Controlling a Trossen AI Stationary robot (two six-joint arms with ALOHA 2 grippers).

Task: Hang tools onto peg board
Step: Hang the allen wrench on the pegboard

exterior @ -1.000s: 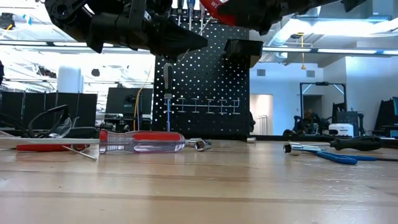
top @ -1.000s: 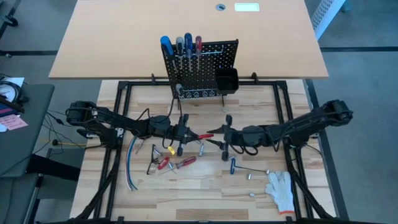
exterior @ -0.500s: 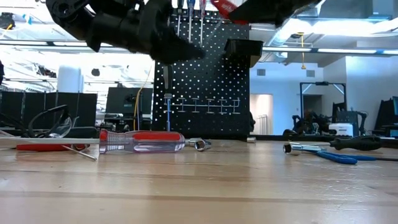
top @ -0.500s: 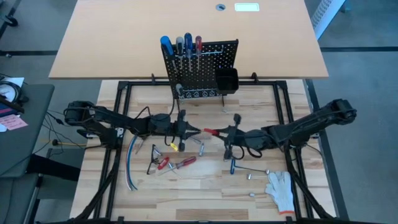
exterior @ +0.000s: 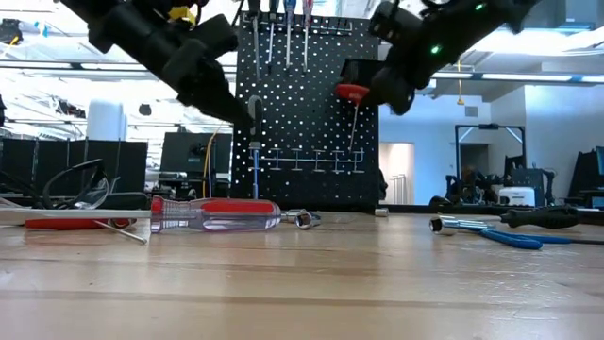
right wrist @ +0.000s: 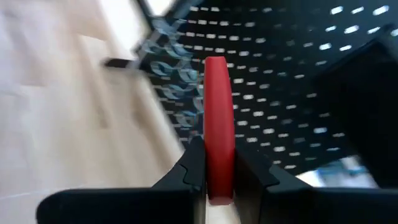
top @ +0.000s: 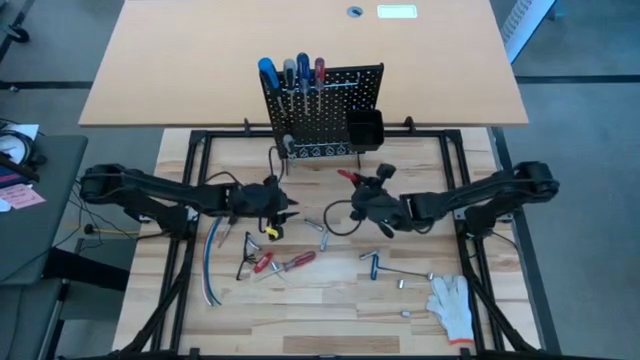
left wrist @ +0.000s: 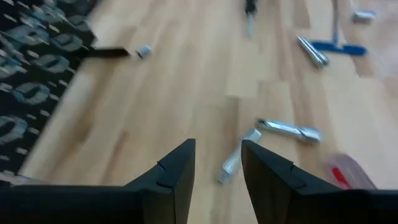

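Observation:
The black peg board (top: 330,105) stands upright at the table's far side, with blue-, grey- and red-handled screwdrivers (top: 290,72) hanging along its top and a small black bin (top: 363,128) on its right. My right gripper (top: 360,187) hovers just in front of the board, shut on a red-handled screwdriver (top: 347,177). My left gripper (top: 289,211) hangs open over the table's middle, left of the right one, with nothing between its fingers (left wrist: 177,171). More tools lie flat on the wood, among them a red screwdriver (exterior: 212,214) and a blue key (top: 375,265). My right gripper pinches the screwdriver's red handle (right wrist: 219,165) between its two fingers. The handle lies along the fingers and its free end (right wrist: 217,68) points at the peg board. The tool is lifted clear of the table, and in the low view a thin shaft (exterior: 351,127) runs on beyond the handle.
Red-handled pliers (top: 262,262), small metal bits (left wrist: 286,129) and a bundle of cables (top: 210,255) lie near the table's left middle. A white glove (top: 452,300) lies at the near right. A tan tabletop (top: 200,60) stands behind the board.
My left gripper has let go of the red-handled screwdriver and drawn back toward the table's left edge. My right gripper has taken the screwdriver, turned, and carried it toward the far edge, up to the peg board.

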